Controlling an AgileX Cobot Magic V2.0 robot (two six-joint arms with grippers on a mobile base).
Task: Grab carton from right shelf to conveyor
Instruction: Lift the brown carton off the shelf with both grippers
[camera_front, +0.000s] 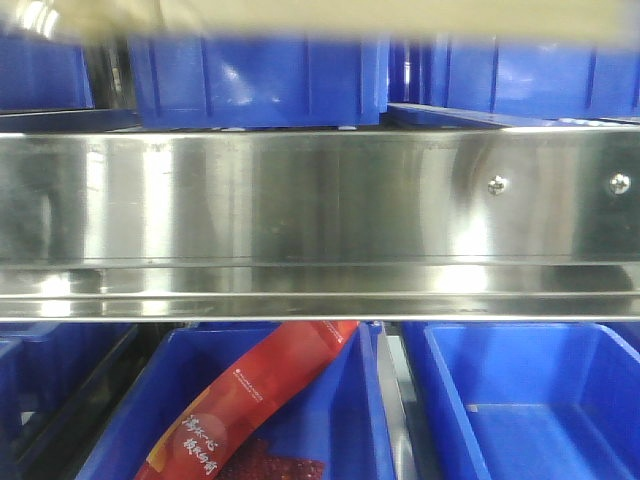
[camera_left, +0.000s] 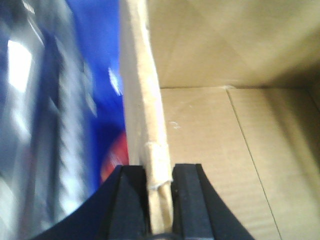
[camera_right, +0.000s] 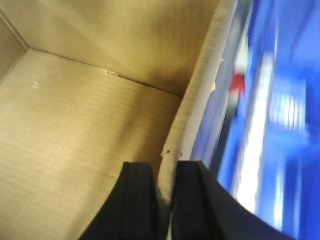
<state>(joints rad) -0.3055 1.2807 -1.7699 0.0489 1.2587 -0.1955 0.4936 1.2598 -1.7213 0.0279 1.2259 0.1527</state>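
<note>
The carton (camera_left: 225, 150) is open-topped brown corrugated cardboard, and both wrist views look down into it. My left gripper (camera_left: 160, 172) is shut on the carton's left wall, whose edge stands between the black fingers. My right gripper (camera_right: 164, 167) is shut on the right wall of the carton (camera_right: 75, 125). In the front view a blurred tan strip, the carton (camera_front: 350, 18), runs along the top edge, above the right shelf (camera_front: 300, 210) with its shiny steel rail and two screw heads. The conveyor is out of view.
Blue bins (camera_front: 260, 80) stand on the shelf behind the rail. Below it are more blue bins (camera_front: 530, 400), one holding a red packet (camera_front: 250, 400). Outside the carton walls both wrist views show blurred blue bins (camera_right: 285, 100) and steel.
</note>
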